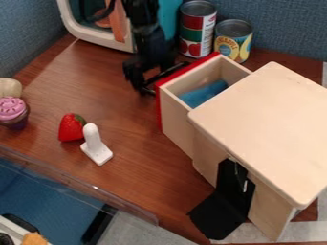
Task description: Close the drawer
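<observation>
- The drawer stands part way out of the wooden box, its red front facing the left part of the table.
- A blue thing lies inside the drawer, toward the box.
- The gripper hangs down just outside the red front, low over the table; whether it touches the front I cannot tell.
- The gripper is open.
- The box takes up the right side of the table; a black piece hangs from its near side and spreads out at the table's near edge.
- Two cans stand side by side at the table's far edge, beyond the drawer: a tall red and green one and a shorter yellow one.
- Left of them, a white-framed thing stands at the far edge, behind the arm.
- A strawberry lies left of the drawer, with an upright white piece just beside it.
- A cupcake is toward the table's left end, beside a beige thing.
</observation>
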{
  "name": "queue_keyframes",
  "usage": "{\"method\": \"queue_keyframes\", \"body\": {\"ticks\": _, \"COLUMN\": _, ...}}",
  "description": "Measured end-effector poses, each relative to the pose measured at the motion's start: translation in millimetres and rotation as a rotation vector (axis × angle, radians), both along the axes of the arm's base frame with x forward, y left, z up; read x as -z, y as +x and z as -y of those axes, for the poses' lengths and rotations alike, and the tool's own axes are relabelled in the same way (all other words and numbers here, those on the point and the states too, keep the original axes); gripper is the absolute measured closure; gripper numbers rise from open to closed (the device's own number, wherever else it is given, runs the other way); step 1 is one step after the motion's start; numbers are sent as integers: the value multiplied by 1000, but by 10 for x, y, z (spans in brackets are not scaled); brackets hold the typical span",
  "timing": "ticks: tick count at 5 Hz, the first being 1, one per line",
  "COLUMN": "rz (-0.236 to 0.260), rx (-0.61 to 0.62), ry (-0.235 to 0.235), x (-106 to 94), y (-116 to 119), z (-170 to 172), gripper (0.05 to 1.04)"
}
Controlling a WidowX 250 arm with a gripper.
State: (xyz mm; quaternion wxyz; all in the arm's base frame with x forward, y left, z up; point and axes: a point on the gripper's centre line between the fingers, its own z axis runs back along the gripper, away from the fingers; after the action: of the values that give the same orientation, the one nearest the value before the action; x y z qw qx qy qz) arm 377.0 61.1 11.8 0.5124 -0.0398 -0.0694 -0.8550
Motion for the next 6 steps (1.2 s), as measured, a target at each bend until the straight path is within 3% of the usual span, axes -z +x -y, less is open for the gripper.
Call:
{"method": "queue_keyframes", "body": {"ticks": 3, "rz": -53, "rx": 67, "ry": -41, "x": -18, "y": -314, "z": 398, "gripper": 84}}
{"method": "queue_keyframes", "body": {"ticks": 5, "rz": -108, "rx": 86, "ry": -41, "x": 37, "y": -464, "z": 667, "gripper": 84}}
{"method": "queue_keyframes", "body": {"ticks": 6, "rz": -108, "rx": 96, "ry": -30, "x": 38, "y": -548, "z": 745, "gripper": 84}}
